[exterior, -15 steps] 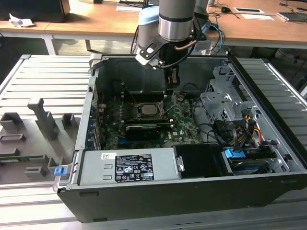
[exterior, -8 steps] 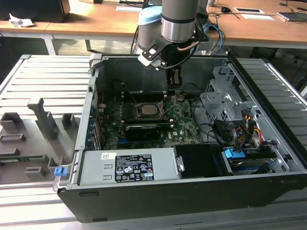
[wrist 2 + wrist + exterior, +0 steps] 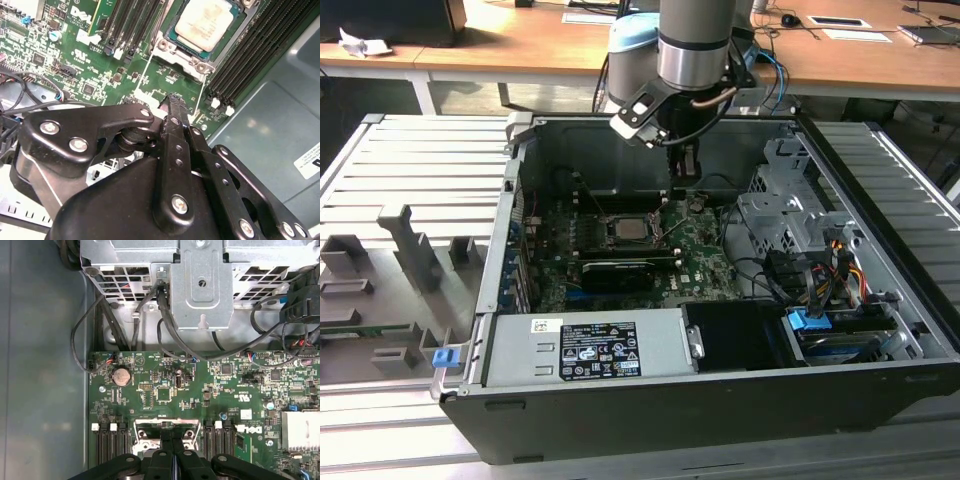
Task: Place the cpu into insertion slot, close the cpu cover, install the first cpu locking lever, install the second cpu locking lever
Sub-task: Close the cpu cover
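The gripper (image 3: 175, 102) hovers, jaws closed and empty; the cpu (image 3: 205, 22) sits seated ahead of their tips. Probably the lever (image 3: 144, 71) step: it needs a careful push.

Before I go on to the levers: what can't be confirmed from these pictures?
- First wrist view: the hand hides most of the cpu cover.
- Second wrist view: the picture's edge cuts off the far side of the cpu.
- Exterior view: too small to judge whether the cpu cover is latched.

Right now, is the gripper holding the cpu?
No, the cpu lies seated on the motherboard, apart from the shut, empty gripper.
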`<state>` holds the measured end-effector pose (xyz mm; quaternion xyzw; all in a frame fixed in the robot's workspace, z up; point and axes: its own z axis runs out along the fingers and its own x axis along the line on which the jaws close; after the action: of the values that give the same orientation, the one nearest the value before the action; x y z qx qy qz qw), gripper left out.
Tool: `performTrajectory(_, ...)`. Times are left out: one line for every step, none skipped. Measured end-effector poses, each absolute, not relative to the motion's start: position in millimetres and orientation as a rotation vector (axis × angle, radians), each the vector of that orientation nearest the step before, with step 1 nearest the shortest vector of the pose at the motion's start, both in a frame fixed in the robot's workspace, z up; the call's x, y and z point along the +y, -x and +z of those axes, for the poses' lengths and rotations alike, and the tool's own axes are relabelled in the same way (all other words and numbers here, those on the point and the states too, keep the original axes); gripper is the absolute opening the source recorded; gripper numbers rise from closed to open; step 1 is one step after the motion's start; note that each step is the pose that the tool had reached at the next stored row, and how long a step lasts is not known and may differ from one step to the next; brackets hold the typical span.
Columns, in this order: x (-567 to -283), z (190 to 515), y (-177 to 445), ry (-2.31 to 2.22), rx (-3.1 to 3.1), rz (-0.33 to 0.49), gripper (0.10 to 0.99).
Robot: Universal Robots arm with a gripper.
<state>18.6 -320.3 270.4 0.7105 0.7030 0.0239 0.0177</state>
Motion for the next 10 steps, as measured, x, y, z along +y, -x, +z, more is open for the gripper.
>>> performTrajectory(-320.3,270.3,-18.8,-2.207,2.184,0.074,0.106)
performTrajectory(-320.3,270.2,-18.9,-2.207,2.184,0.074,0.106)
performTrajectory(-320.3,270.1,-19.1,-2.207,2.184,0.074,0.106)
performTrajectory(-320.3,270.1,-19.3,-2.207,2.184,0.074,0.106)
performTrajectory(-320.3,270.0,-19.4,-2.207,2.184,0.074,0.106)
performTrajectory(-320.3,269.9,-19.7,-2.207,2.184,0.074,0.106)
performTrajectory(-320.3,269.8,-19.9,-2.207,2.184,0.074,0.106)
performTrajectory(-320.3,269.6,-20.0,-2.207,2.184,0.074,0.106)
performTrajectory(-320.3,269.4,-20.1,-2.207,2.184,0.074,0.106)
performTrajectory(-320.3,269.0,-20.8,-2.207,2.184,0.074,0.106)
